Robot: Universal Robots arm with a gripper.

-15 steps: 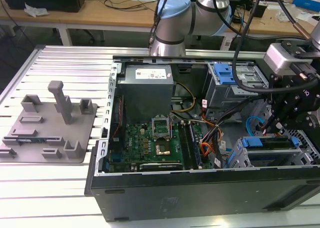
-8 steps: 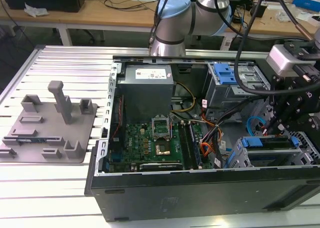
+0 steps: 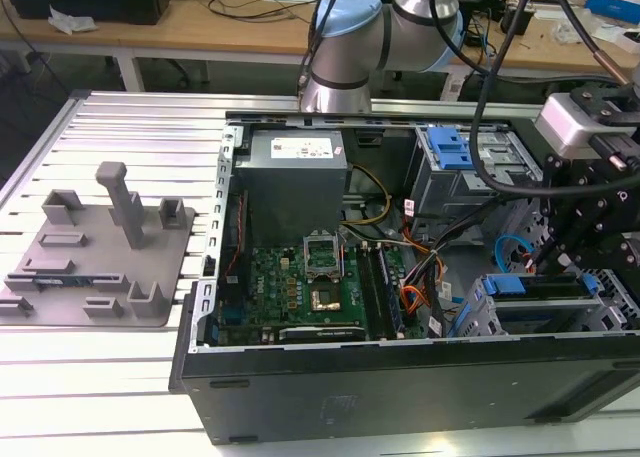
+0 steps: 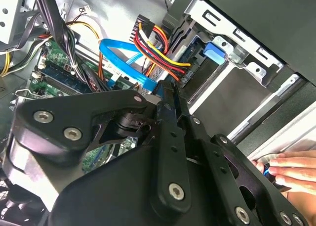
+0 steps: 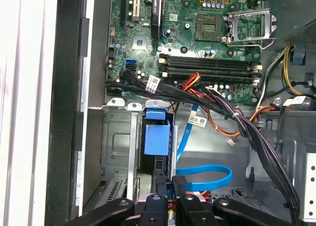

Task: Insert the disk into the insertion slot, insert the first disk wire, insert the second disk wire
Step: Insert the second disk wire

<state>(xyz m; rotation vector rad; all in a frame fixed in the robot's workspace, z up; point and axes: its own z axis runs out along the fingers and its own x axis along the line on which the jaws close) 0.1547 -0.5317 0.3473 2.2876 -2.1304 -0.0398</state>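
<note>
The disk [image 5: 155,137], held in its bright blue frame, sits inside the insertion slot [image 5: 116,147], a low grey metal cage in the case's corner. In the exterior view the disk [image 3: 520,312] lies in the cage at the right. My gripper [image 5: 171,191] hangs just above the disk's end, its black fingers [image 5: 180,186] close together on the end of a flat blue disk wire [image 5: 205,179]. That wire [image 4: 126,55] loops down to the fingertips [image 4: 168,100]. A red, yellow and black wire bundle [image 4: 158,50] runs to the disk beside it. My gripper [image 3: 548,269] stands over the cage.
The open computer case [image 3: 400,387] holds a motherboard [image 3: 310,297], a grey power supply [image 3: 295,172] and a taller bay with a blue latch [image 3: 450,152]. Black cable bundles [image 5: 237,122] cross near the slot. A person's hand [image 4: 289,169] holds a dark object beyond the case edge. A grey fixture plate [image 3: 95,262] lies outside.
</note>
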